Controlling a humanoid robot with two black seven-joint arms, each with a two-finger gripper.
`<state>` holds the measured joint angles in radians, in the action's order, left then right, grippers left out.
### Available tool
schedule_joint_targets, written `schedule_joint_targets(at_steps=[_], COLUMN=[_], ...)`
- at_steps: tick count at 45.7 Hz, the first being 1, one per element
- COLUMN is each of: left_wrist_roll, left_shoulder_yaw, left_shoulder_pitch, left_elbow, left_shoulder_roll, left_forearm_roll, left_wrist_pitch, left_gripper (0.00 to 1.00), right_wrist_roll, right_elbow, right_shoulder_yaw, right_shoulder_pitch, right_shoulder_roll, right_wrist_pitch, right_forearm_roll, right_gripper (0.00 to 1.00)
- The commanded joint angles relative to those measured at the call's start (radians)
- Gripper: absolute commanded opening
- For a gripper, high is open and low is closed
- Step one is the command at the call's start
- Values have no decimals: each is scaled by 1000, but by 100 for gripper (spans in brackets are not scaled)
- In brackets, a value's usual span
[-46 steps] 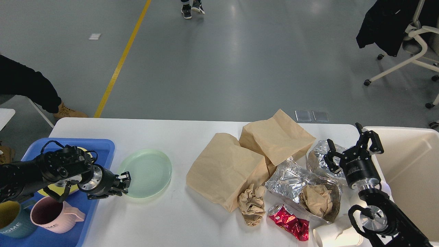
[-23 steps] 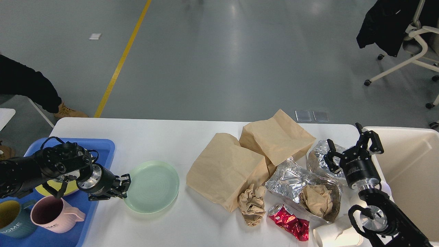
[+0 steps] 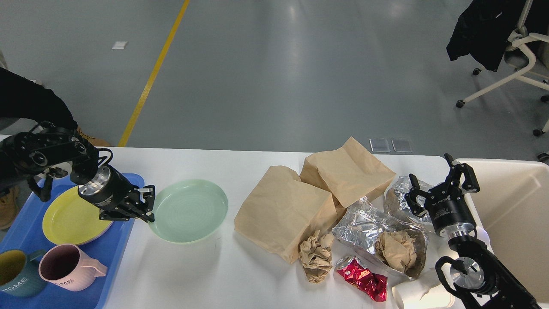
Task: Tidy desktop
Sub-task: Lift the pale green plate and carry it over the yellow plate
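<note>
Right now the left hand (image 3: pixel 145 204) is clamped on the near-left rim of the pale green plate (image 3: pixel 189 210), with the plate lifted clear of the white desk (image 3: pixel 206 274), or so its shadow suggests. Taking the blue tray (image 3: pixel 25 240) as the landmark, the green plate is just to its right, past its right edge, and the left hand sits between the two, over that edge. Inside the tray are a yellow plate (image 3: pixel 70 216), a pink mug (image 3: pixel 64 268) and a teal mug (image 3: pixel 15 274). The move ahead, as I judge it, is a short carry leftward into the tray, probably onto the yellow plate, and the left arm is by far the nearer one for it. A round plate has no long axis to worry about; what matters is keeping it level enough that it does not slip from a rim-only pinch. Far to the right of the tray lies the litter: two brown paper bags (image 3: pixel 309 201), crumpled foil (image 3: pixel 369 225), wads of brown paper (image 3: pixel 316 255), a crushed red can (image 3: pixel 361 277) and a white paper cup (image 3: pixel 418 294). The right hand (image 3: pixel 441 186) hovers there with its fingers apart, gripping nothing, beside the cream bin (image 3: pixel 514 214).
</note>
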<state>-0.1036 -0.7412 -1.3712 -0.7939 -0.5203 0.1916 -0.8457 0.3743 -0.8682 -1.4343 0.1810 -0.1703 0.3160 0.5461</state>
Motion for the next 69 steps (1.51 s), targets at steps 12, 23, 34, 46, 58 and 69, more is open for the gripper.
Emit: schedule_joint_targets(at_steps=[12, 23, 34, 46, 58, 69], left_wrist_roll=[153, 232, 232, 229, 226, 214], left_shoulder_yaw=[-375, -515, -541, -475, -202, -106], left_shoulder_pitch=[-428, -540, -523, -312, 59, 208], left_elbow=[-173, -174, -156, 53, 356, 496], left_shoulder_roll=[-133, -133, -162, -303, -299, -227], left_forearm_roll=[-104, -103, -89, -54, -9, -8], left_wrist_pitch=[-114, -114, -114, -114, -114, -102], left_gripper=[0, 0, 0, 0, 0, 0], right_wrist_roll=[0, 0, 0, 0, 0, 0], right_elbow=[0, 0, 0, 0, 0, 0], right_shoulder_yaw=[0, 0, 0, 0, 0, 0], right_shoulder_pitch=[0, 0, 0, 0, 0, 0], right_shoulder_roll=[0, 0, 0, 0, 0, 0], right_wrist_pitch=[0, 0, 0, 0, 0, 0], right_forearm_roll=[0, 0, 0, 0, 0, 0], right_gripper=[100, 100, 100, 100, 100, 100])
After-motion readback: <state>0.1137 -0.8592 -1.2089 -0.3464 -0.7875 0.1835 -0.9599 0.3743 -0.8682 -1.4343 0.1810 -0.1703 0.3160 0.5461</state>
